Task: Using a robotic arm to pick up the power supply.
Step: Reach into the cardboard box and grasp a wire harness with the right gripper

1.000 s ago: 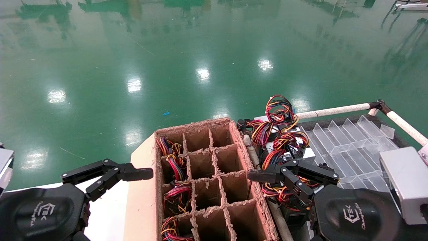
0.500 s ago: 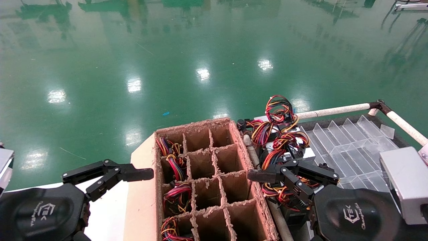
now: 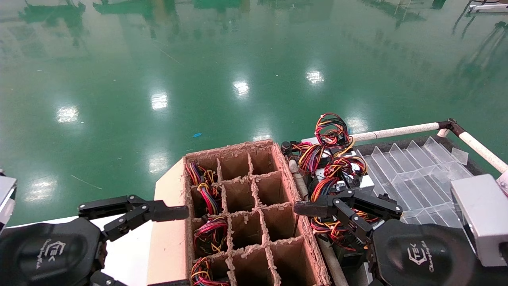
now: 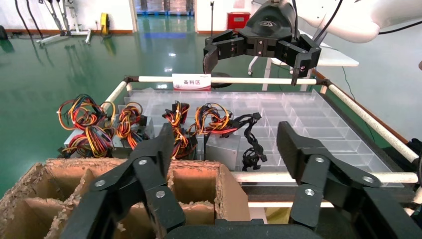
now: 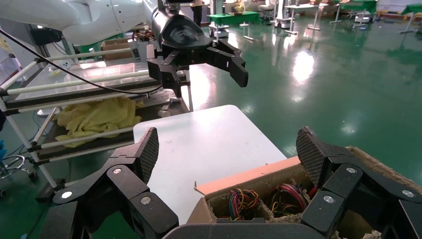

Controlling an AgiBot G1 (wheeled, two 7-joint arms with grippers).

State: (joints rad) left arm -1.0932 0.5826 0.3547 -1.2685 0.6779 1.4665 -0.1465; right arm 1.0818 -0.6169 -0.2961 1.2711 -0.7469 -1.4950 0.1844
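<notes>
Several power supplies [image 3: 349,178] stand bunched between the cardboard box and the clear tray, silver boxes topped with red, yellow and orange wire loops [image 3: 331,131]. Several silver boxes show in the left wrist view. More wire bundles [image 3: 208,194] fill the left column of the divided cardboard box [image 3: 285,174]. My left gripper [image 4: 226,132] is open and holds nothing. It hovers at the box's left edge, and its far finger [image 3: 170,212] reaches over the flap. My right gripper [image 5: 228,134] hangs open and holds nothing just right of the box. Its far finger [image 3: 307,208] is in front of the wire bundles.
A clear partitioned tray [image 3: 416,174] lies at the right inside white rails [image 3: 397,130]. A white tabletop [image 3: 127,254] lies under the left gripper. Most cells of the box's middle and right columns are bare cardboard. Green floor stretches beyond.
My left gripper has begun to close, its finger now reaching over the box's left flap. The right gripper and the power supplies have not moved.
</notes>
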